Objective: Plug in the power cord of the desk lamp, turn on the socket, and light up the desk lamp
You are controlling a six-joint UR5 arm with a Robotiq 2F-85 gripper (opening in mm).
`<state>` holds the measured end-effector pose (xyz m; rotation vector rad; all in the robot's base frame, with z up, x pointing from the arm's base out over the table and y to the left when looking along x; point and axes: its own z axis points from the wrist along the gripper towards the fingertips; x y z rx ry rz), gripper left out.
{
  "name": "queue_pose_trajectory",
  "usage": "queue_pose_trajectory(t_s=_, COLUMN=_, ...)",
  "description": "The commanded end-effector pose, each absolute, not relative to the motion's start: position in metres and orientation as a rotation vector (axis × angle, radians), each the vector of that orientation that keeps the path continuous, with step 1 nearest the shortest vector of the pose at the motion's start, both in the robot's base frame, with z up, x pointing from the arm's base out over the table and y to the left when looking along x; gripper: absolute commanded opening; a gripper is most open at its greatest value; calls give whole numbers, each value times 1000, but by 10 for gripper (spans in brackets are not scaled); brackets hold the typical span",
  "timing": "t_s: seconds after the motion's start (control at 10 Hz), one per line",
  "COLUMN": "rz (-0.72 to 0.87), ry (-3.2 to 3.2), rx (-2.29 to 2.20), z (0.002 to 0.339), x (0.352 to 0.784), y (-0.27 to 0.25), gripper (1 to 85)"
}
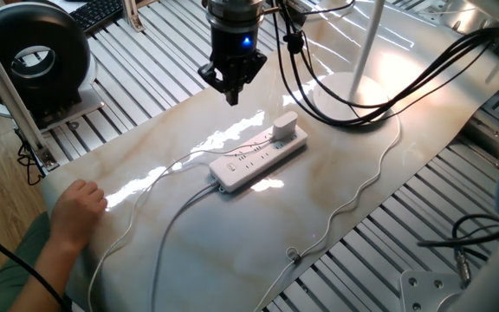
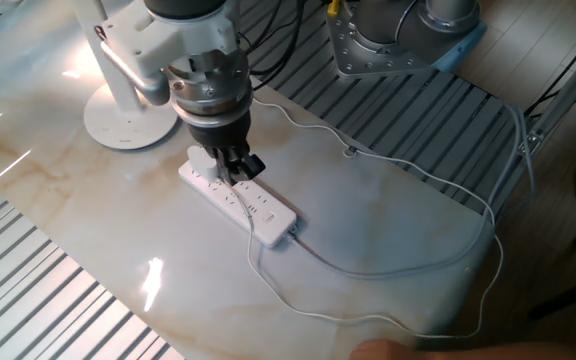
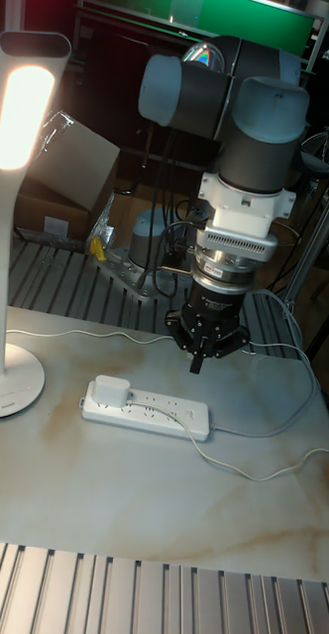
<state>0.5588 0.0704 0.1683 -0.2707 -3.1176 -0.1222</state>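
The socket [image 1: 258, 158] is a long white strip lying mid-table, also seen from the other side [image 2: 240, 197] and in the tall view [image 3: 145, 414]. The power cord's boxy white plug [image 1: 285, 126] [image 3: 110, 391] sits in the strip's end nearest the desk lamp. The thin cord [image 1: 372, 178] snakes along the table edge. The desk lamp's round base [image 1: 353, 97] [image 2: 131, 122] stands behind the strip, and its head [image 3: 21, 99] glows. My gripper [image 1: 231, 94] [image 2: 236, 166] [image 3: 197, 363] hangs above the strip, shut and holding nothing.
A person's hand [image 1: 77, 206] rests at the table's near left corner, by the strip's grey cable [image 1: 178, 211]. A black fan [image 1: 33, 54] stands off the table to the left. Black robot cables [image 1: 423, 61] arc over the lamp base. The second arm's mount [image 2: 398, 40] is beyond the far edge.
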Motion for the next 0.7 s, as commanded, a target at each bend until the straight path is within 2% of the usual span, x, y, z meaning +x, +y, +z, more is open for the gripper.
queue_pose_trajectory(t_s=0.0, rz=-160, ry=-3108, rx=-273, z=166, x=564, y=70, gripper=10)
queue_pose_trajectory(t_s=0.6, rz=-165, ry=-3097, rx=-250, z=165, x=562, y=68, gripper=10)
